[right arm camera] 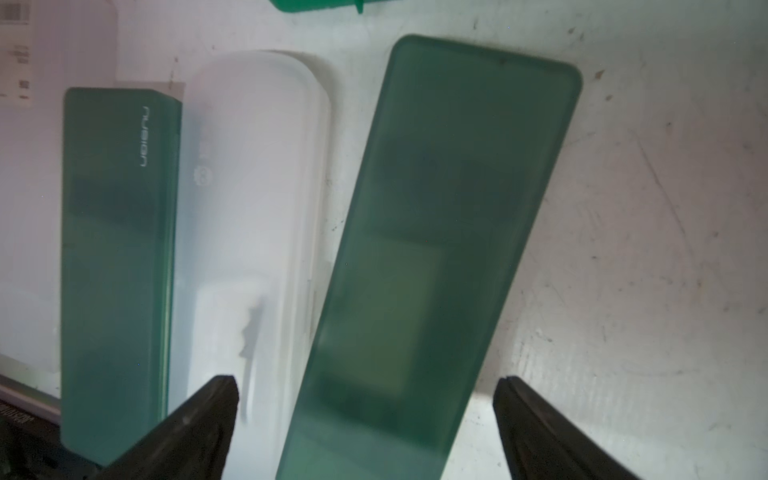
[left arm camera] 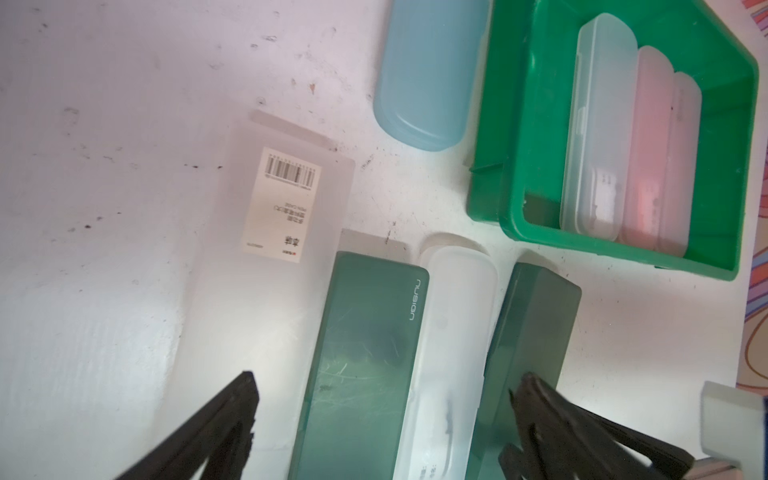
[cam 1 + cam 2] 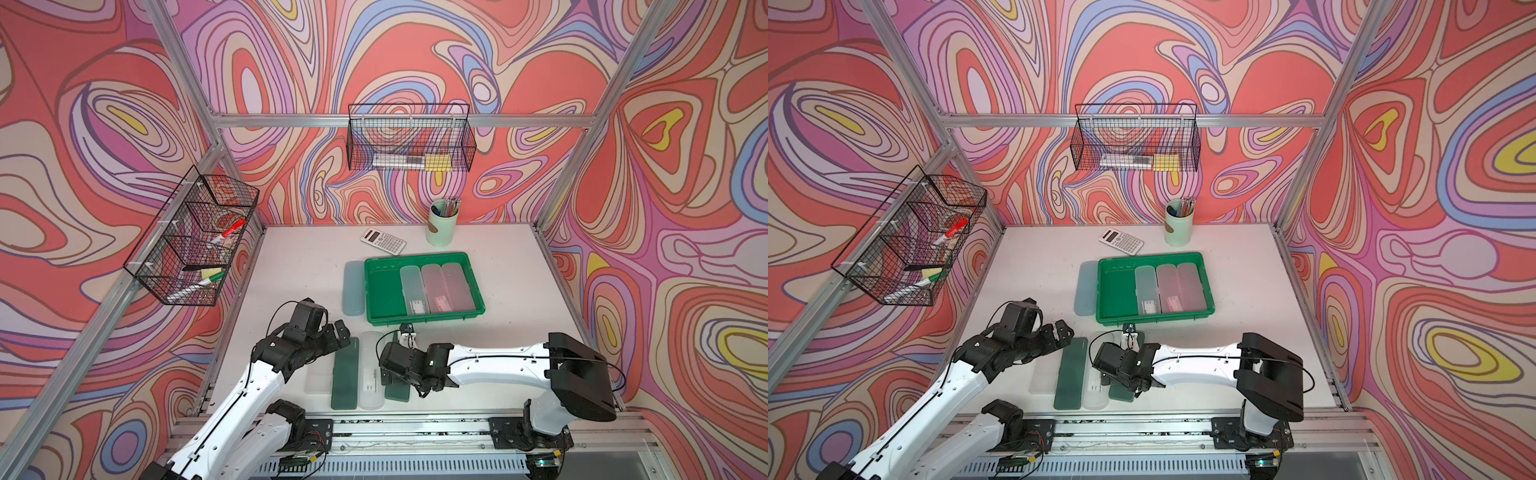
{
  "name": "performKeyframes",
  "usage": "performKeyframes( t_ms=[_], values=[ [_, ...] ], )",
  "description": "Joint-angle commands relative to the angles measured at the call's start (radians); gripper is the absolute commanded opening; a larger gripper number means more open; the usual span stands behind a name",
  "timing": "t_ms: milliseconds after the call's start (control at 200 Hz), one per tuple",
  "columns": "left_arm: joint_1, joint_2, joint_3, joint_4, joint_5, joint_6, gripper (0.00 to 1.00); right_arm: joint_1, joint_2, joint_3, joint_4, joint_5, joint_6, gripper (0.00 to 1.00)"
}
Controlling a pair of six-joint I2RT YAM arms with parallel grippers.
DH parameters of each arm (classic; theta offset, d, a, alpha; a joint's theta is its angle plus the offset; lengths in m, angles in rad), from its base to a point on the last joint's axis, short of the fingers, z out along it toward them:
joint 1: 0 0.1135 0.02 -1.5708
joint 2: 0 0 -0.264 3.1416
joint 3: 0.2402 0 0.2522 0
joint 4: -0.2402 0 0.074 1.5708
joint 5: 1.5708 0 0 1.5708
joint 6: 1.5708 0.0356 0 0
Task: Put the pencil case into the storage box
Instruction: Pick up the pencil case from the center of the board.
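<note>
Case (image 1: 436,249) lies between the wide-open jaws of the right hand (image 1: 365,382), long axis toward 12 o'clock, box (image 3: 380,291) beyond; left hand (image 2: 386,378) open, farther.

Walls printed with swirling red, pink, lilac and yellow bands (image 3: 415,62) are framed by silver aluminium rails (image 3: 291,121), from which black wire baskets (image 3: 409,137) are hung. A scuffed white tabletop (image 3: 511,328) is evenly lit.
</note>
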Motion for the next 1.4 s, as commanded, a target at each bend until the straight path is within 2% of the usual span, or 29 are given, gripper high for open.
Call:
performKeyframes(
  t_ms=[0,285,626,836,1057,1237,1392],
  values=[
    [0.021,-0.024,0.023,-0.044,-0.022,-0.007,0.99,0.006,-0.003,-0.012,-0.036,0.023,0.02,0.98],
    [0.022,-0.012,0.043,-0.034,-0.001,-0.011,0.99,0.026,0.043,-0.017,-0.022,-0.005,-0.001,0.98],
    [0.022,0.011,0.044,-0.009,0.032,-0.021,0.99,0.028,0.055,-0.038,-0.069,0.025,0.029,0.98],
    [0.021,0.017,0.041,0.009,0.053,-0.026,0.99,0.027,-0.055,-0.129,-0.087,0.052,0.068,0.98],
    [0.021,0.026,0.039,0.015,0.059,-0.02,0.99,0.028,-0.181,-0.202,-0.043,0.04,-0.05,0.98],
    [0.022,0.015,0.032,0.01,0.061,-0.017,0.99,0.027,-0.155,-0.167,-0.104,0.055,-0.165,0.98],
    [0.022,-0.006,0.023,0.003,0.051,-0.017,0.99,0.028,-0.1,-0.119,-0.148,0.06,-0.198,0.98]
  ],
)
